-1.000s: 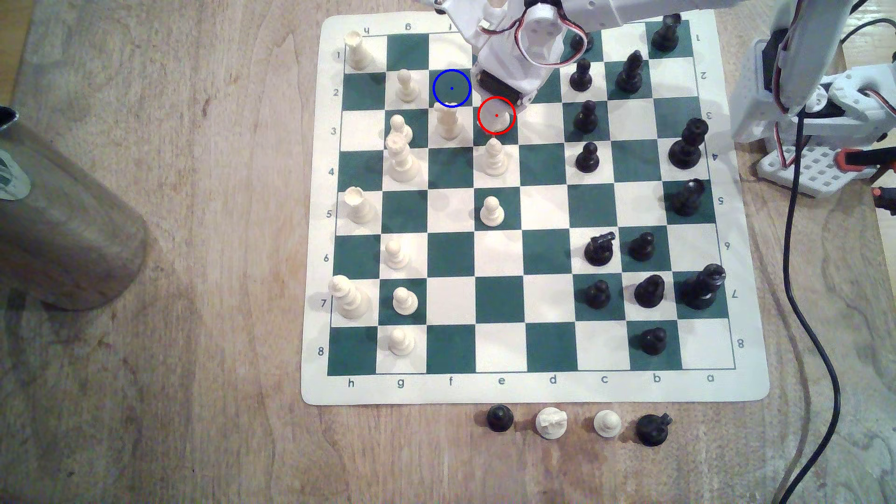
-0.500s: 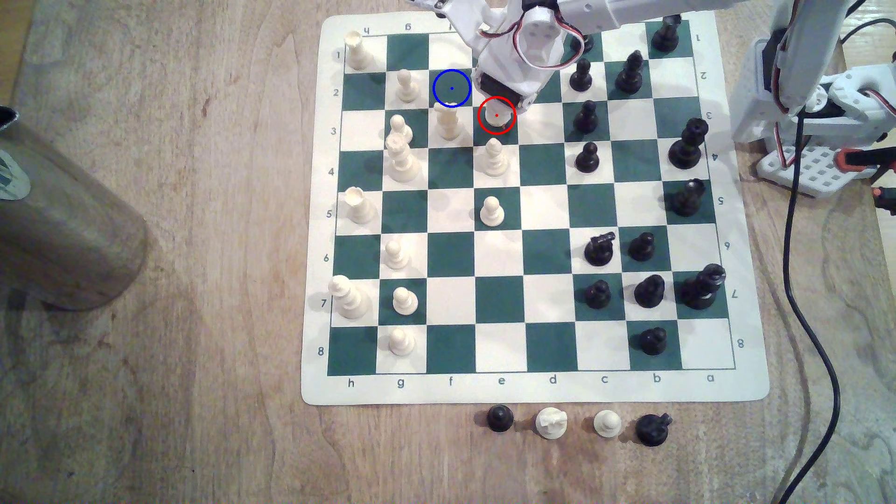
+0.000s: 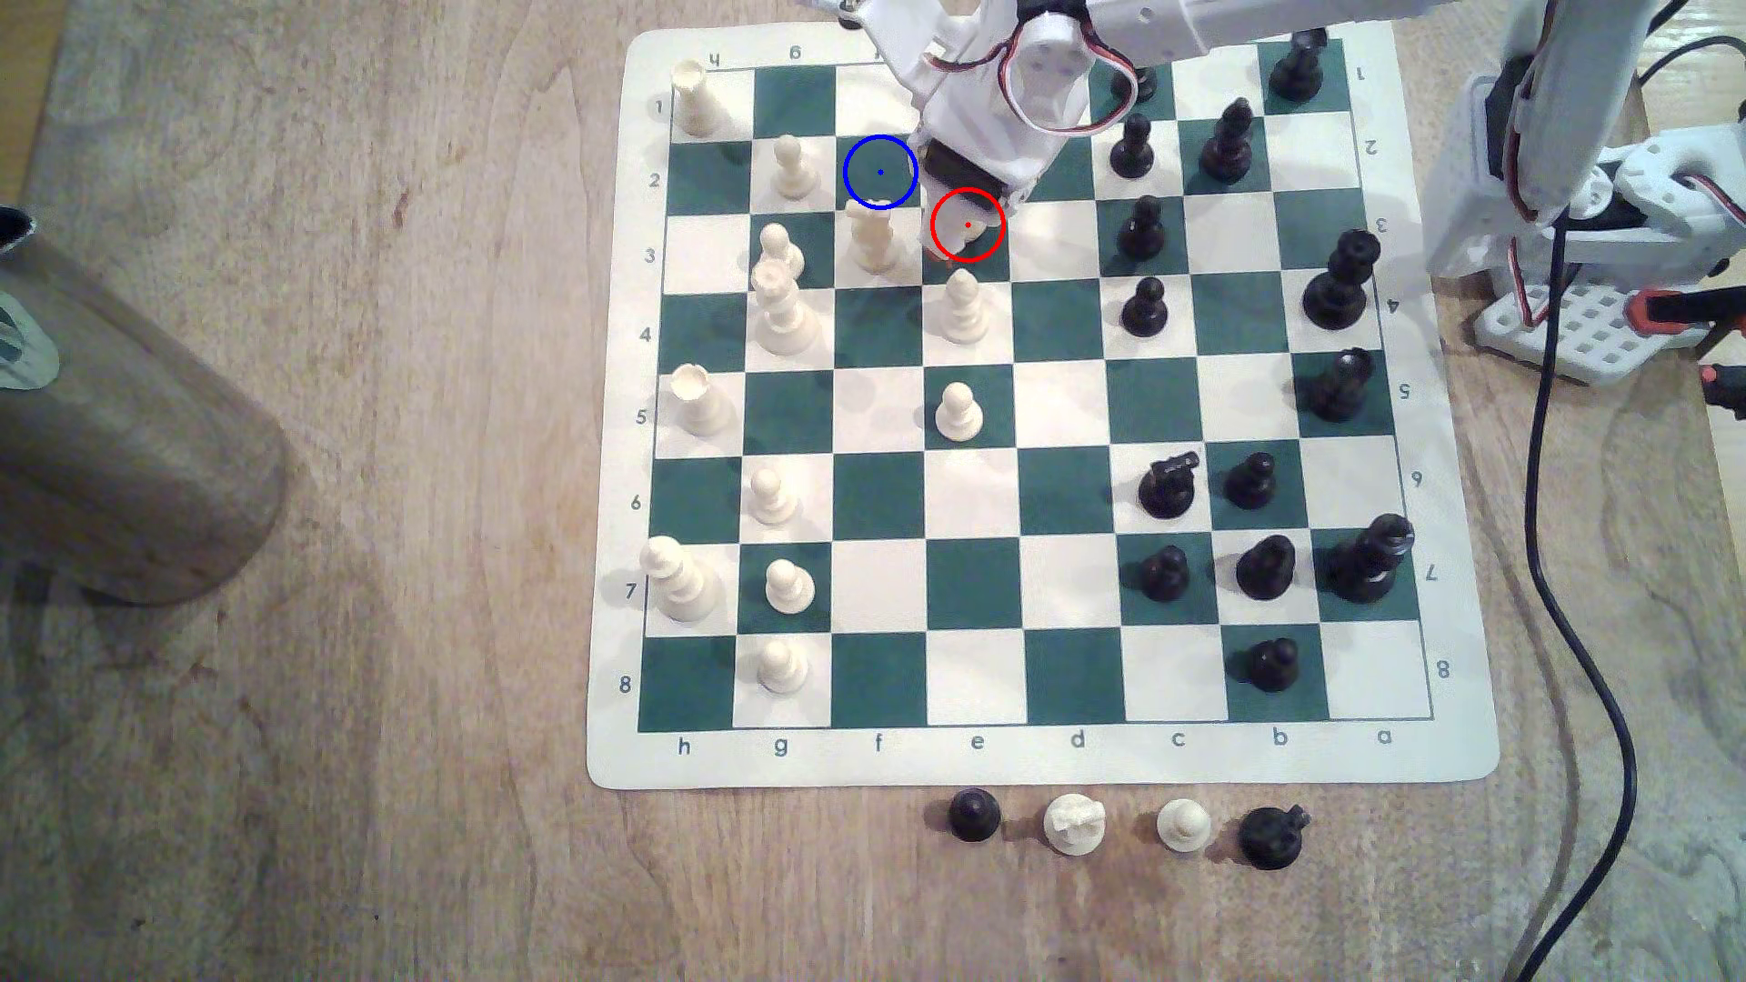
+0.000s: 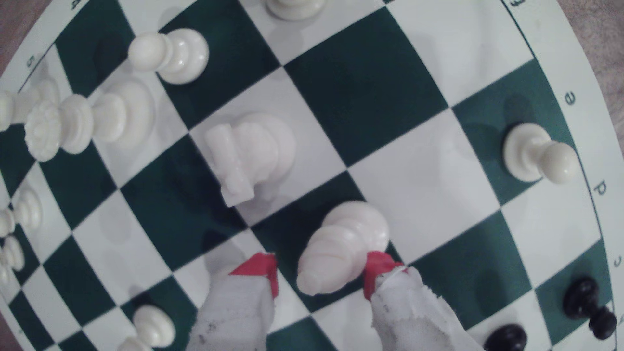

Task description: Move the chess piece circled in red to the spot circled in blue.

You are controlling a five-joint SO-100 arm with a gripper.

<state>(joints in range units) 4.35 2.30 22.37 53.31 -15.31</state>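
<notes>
The chess piece (image 3: 973, 236) is a cream-white piece with a slim ribbed body, standing on the red-ringed green square. In the wrist view the chess piece (image 4: 341, 249) stands between my two red-tipped fingers. One fingertip (image 4: 376, 270) touches its side; the other fingertip (image 4: 263, 270) stands a small gap away. My gripper (image 3: 973, 212) hangs right over it, open around it. The spot (image 3: 881, 172) is the blue-ringed green square one file toward the exterior view's left and one row up, with nothing on it.
A white knight (image 3: 871, 236) stands right beside the chess piece and just below the spot. A white bishop (image 3: 962, 307) stands one square nearer the camera, a white pawn (image 3: 792, 168) beside the spot. Several captured pieces (image 3: 1072, 823) line the table in front of the board (image 3: 1039, 755).
The wrist has crept slightly toward the exterior view's left. The chess piece's outline inside the red ring has shifted a little leftward.
</notes>
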